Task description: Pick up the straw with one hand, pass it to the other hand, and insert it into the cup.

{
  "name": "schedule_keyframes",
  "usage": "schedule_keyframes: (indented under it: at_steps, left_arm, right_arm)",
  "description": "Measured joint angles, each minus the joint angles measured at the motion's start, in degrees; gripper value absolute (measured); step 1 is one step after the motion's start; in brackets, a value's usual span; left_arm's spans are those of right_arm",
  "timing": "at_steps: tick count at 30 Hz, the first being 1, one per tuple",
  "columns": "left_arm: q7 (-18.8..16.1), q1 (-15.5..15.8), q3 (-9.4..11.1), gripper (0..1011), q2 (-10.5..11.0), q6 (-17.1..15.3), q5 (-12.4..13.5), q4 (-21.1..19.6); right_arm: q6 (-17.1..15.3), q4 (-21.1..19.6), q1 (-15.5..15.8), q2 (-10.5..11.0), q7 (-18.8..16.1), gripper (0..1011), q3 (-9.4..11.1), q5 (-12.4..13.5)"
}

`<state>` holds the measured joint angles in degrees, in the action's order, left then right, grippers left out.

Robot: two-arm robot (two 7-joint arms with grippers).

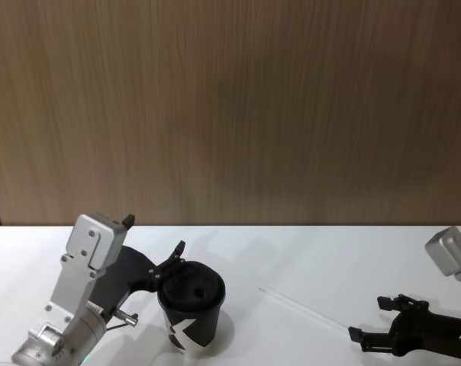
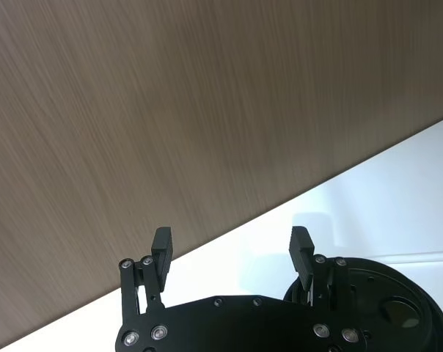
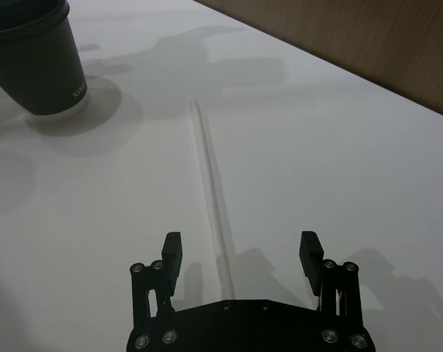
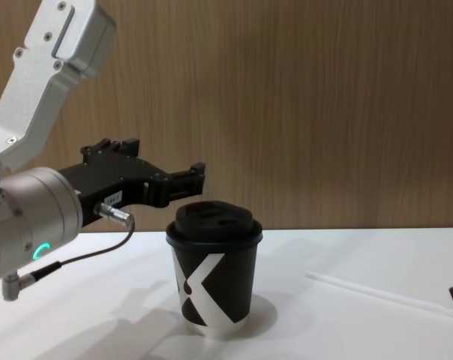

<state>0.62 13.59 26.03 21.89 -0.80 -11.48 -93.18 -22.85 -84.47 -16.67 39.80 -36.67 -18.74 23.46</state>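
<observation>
The straw (image 1: 303, 309) lies flat on the white table, right of the cup (image 1: 191, 305), a black paper cup with a white X mark and a black domed lid. My right gripper (image 1: 369, 318) sits low at the straw's near end. In the right wrist view it is open (image 3: 240, 251), and the straw (image 3: 210, 176) runs between its fingers without touching them. My left gripper (image 1: 156, 236), on the wrist with the green ring, hovers open just behind and left of the cup lid (image 4: 214, 217). Nothing is between its fingers (image 2: 161, 246).
A brown wood-grain wall (image 1: 230, 107) rises behind the white table (image 1: 330, 252). A grey cable with a silver plug (image 4: 16, 283) hangs from the left wrist. Open table surface stretches between the cup and the straw.
</observation>
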Motion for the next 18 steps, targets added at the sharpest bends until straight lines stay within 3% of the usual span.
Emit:
schedule_keyframes:
  at_steps: [18]
  left_arm:
    - [0.0,0.0,0.0,1003,0.0,0.0,0.0,0.0]
  right_arm:
    - [-0.1,2.7,-1.9,-0.5,-0.3,1001,-2.2,-0.1]
